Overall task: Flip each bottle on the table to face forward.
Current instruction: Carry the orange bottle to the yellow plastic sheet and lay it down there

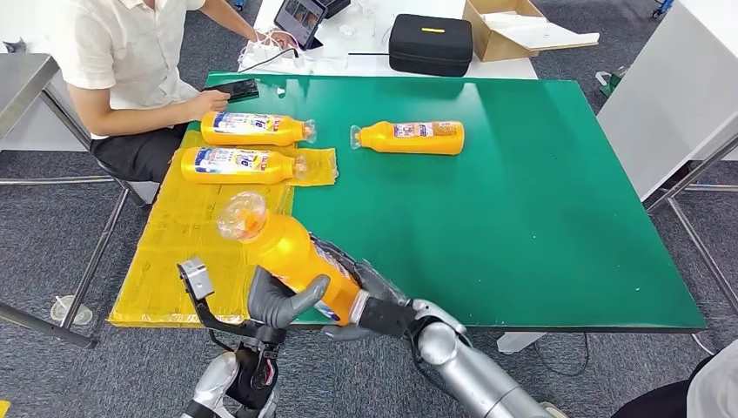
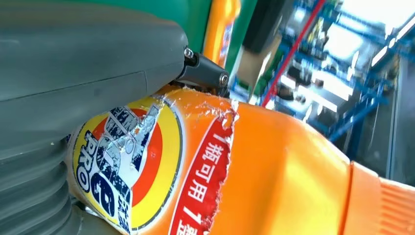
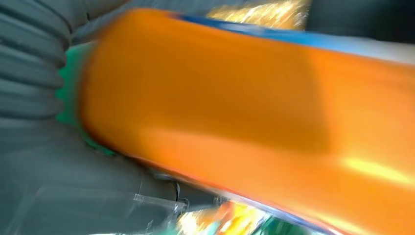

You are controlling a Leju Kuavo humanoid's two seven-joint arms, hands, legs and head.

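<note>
A: Here, what are the largest surfaces?

B: A green table, with a yellow mat over its left part, reaching the near edge. A person sits at the far left corner, one hand near a dark phone.

A: And the bottles?

B: Four orange ones. The held bottle is above the mat's near right corner, tilted, its clear cap pointing up and away from me. The two mat bottles lie on their sides, caps to the right, the farther one at the mat's far edge. The fourth bottle lies on bare green, cap to the left, just right of those two.

A: Your hands?

B: My left hand grips the held bottle's lower body, thumb wrapped across the front. My right hand cups the same bottle's base from the right, fingers closed against it. The left wrist view shows its torn label beside my thumb; the right wrist view is blurred.
</note>
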